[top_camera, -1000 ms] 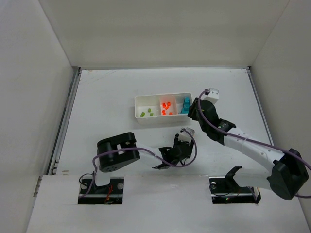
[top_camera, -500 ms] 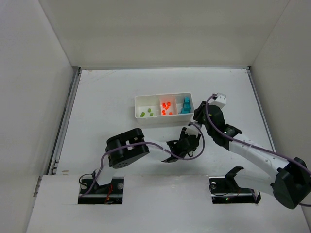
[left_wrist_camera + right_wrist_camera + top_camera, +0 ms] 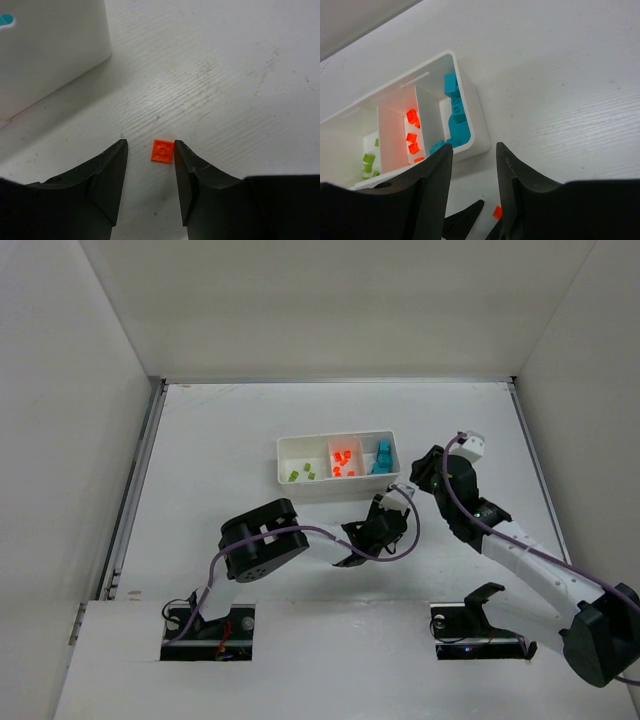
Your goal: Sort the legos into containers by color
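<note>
One small orange lego [image 3: 163, 150] lies flat on the table between the tips of my left gripper [image 3: 150, 145]. That gripper is open, and the right finger [image 3: 187, 170] is almost touching the lego. The same lego [image 3: 497, 212] shows just off the near right corner of the white container tray [image 3: 335, 488]. The tray holds green legos [image 3: 302, 474] on the left, orange ones [image 3: 342, 462] in the middle and teal ones [image 3: 381, 458] on the right. To the right of the tray, my right gripper [image 3: 472, 147] hangs open and holds nothing.
The tray's corner [image 3: 55, 45] stands close to the left gripper's far left side. White walls enclose the table on three sides. The two grippers are near each other, off the tray's right end.
My left gripper has moved right and towards the tray's near right corner, and its jaws have narrowed slightly. The right gripper has drawn back to the right, away from the teal compartment.
</note>
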`<state>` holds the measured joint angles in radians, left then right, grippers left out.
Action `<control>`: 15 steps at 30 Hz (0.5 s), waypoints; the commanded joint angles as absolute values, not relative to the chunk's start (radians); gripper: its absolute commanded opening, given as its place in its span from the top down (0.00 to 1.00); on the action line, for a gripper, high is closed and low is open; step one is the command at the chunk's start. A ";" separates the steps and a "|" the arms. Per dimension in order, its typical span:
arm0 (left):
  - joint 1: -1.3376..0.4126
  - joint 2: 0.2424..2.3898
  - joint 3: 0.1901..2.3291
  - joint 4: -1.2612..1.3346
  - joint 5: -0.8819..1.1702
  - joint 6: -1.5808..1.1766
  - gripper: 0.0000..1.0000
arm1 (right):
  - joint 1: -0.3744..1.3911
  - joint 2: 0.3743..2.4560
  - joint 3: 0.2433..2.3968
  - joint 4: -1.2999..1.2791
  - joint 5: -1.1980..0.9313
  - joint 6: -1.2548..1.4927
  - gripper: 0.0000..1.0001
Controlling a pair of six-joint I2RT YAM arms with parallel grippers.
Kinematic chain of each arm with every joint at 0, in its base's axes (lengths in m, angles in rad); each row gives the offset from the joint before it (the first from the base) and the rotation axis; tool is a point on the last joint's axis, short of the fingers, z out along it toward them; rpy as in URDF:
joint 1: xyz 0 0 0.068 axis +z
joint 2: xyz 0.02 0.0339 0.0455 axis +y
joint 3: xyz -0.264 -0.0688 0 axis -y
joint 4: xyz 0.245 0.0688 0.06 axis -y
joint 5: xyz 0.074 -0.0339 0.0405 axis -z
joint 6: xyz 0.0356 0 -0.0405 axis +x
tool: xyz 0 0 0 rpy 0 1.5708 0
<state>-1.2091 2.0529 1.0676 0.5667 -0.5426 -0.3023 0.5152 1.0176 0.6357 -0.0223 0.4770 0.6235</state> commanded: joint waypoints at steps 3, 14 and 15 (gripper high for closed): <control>-1.205 2.085 1.086 0.540 -0.502 -0.258 0.65 | 0.469 0.986 0.632 -0.023 0.446 0.653 0.54; -1.216 2.056 1.055 0.532 -0.497 -0.264 0.80 | 0.363 0.919 0.603 -0.046 0.384 0.657 0.54; -1.216 2.043 1.048 0.532 -0.500 -0.270 0.81 | 0.357 0.913 0.600 -0.049 0.380 0.657 0.54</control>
<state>-1.2110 2.0605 1.0695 0.5865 -0.5224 -0.2668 0.3725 0.9379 0.6060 -0.0509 0.4053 0.6525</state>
